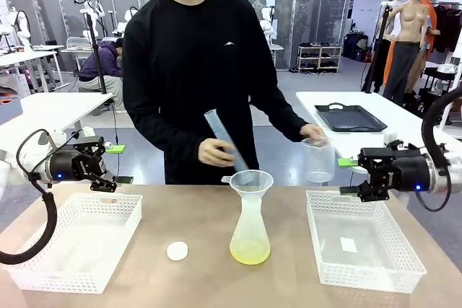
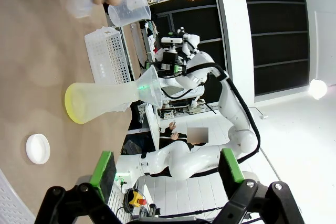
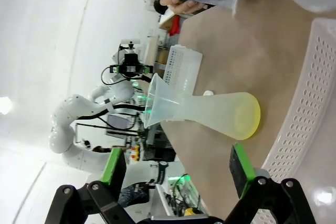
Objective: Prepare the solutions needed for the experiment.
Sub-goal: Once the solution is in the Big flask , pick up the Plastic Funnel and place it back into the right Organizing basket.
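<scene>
Pale yellow-green solutions [image 1: 250, 253] pool low in a cloudy flask [image 1: 250, 218] on the tabletop [image 1: 195, 214], midway between the left claw [image 1: 119, 164] and the right claw [image 1: 347, 177], both spread wide and empty; beyond, a person's hand [image 1: 214, 153] covers the middle of a tilted cylinder [image 1: 216, 125].

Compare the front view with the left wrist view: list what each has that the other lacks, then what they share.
Front, not left wrist: the flat black plastic tray on the far white table. Left wrist, not front: a bright round light. Both: the translucent plastic conical flask with its funnel, the pale yellow-green liquid in it, and the small white round disc.
</scene>
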### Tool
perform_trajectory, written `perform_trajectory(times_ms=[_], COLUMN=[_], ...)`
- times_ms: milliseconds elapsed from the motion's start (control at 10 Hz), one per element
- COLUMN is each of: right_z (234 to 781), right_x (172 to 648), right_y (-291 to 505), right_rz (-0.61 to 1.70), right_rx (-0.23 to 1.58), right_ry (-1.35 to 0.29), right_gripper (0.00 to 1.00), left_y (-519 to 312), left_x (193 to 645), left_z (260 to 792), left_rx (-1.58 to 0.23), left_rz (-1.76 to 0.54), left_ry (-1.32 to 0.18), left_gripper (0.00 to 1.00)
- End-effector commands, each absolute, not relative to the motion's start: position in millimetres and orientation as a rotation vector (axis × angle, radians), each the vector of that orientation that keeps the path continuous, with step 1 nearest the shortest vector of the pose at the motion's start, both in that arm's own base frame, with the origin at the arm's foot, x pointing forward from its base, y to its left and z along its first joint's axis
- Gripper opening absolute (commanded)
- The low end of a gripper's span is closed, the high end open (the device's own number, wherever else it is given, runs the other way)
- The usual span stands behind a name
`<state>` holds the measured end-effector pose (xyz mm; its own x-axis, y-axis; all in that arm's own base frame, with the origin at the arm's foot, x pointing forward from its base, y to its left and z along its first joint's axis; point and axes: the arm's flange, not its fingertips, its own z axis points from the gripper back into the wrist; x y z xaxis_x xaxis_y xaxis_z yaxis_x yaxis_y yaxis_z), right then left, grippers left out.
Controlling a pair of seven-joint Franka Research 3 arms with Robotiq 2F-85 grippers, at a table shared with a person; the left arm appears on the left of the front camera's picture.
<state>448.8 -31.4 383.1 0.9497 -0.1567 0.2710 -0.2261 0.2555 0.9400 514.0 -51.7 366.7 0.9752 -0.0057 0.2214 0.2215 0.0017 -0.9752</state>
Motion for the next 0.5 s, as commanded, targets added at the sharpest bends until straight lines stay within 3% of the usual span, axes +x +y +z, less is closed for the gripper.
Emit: perform_trajectory(times_ms=[0,400], right_z=[431.7,505.8], right_x=[431.0,423.5], right_y=[-11.4,39.2], right_rz=[0.075,0.117], right_rx=[1.156,0.799], right_ry=[-0.36,-0.4], right_gripper=[1.0,1.0], left_y=[-52.5,-52.5], left_x=[514.3,514.3], left_z=[368.8,368.8], left_rx=[-1.559,-1.559], left_rz=[-0.177,-0.177], left_ry=[-0.17,-0.17], left_gripper=[1.0,1.0])
